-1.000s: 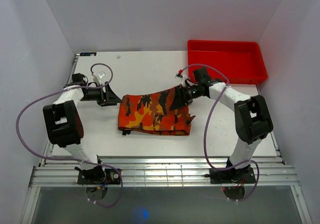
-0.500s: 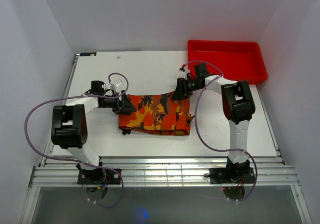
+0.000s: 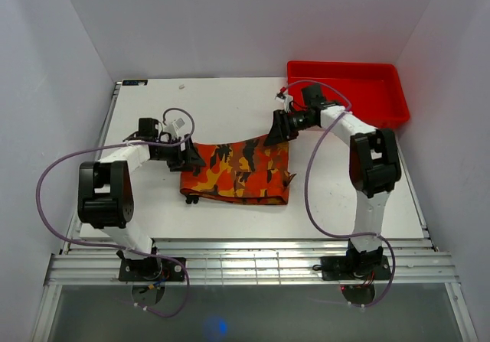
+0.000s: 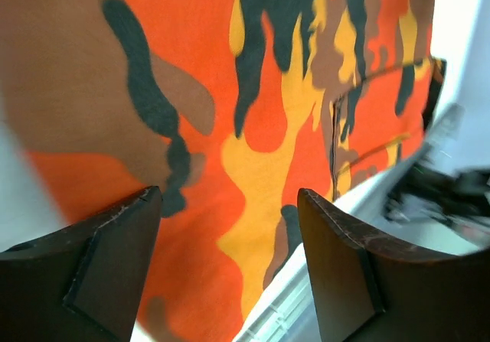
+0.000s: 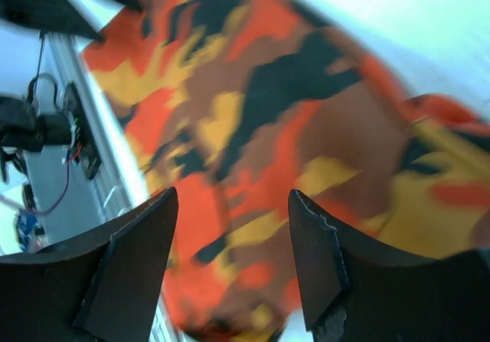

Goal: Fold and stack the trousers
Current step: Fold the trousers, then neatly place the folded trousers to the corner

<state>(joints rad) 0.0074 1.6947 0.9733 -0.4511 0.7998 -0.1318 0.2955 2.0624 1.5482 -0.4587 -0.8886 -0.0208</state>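
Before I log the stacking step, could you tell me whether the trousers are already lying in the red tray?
No, the trousers lie on the white table, left of the red tray.

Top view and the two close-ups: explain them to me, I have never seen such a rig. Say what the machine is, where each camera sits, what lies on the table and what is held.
The machine is two robot arms bolted at the near edge of a white table. The wide picture comes from a fixed camera above and behind them. Each close-up comes from a camera on one wrist, looking past that arm's two dark fingers. On the table lie folded camouflage trousers and, far right, a red tray. The left gripper is at the cloth's far left corner, the right gripper at its far right corner. In both close-ups the fingers stand apart above the cloth: both grippers are open, nothing is held.
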